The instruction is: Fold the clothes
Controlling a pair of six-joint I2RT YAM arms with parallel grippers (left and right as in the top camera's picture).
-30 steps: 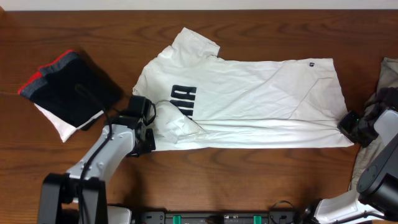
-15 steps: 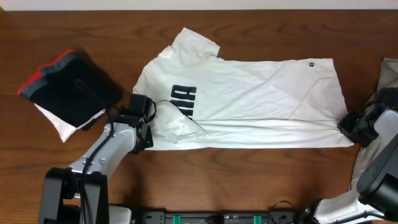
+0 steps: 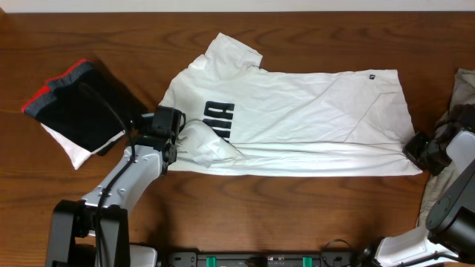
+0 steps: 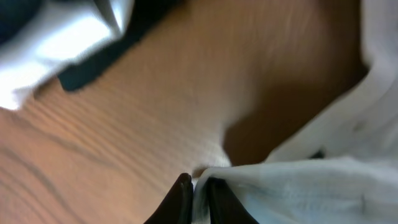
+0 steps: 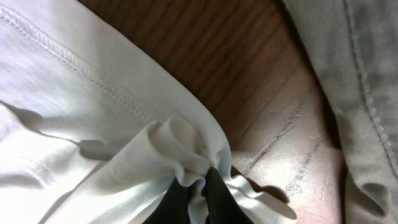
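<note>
Barely begun — the shirt (image 3: 297,119) lies spread sideways across the counter's (image 3: 245,215) middle. Only its near long edge looks turned over, and the main folds remain. Left jaws clamp its sleeve end, right jaws its hem corner. Since a second ago, the left jaws have shut and nudged the cloth toward the far edge.

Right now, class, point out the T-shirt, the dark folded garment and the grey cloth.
T-shirt (image 3: 312,111): overhead view, mid-body.
dark folded garment (image 3: 70,111): overhead view, black top.
grey cloth (image 5: 385,50): right wrist view, flat fabric.
</note>
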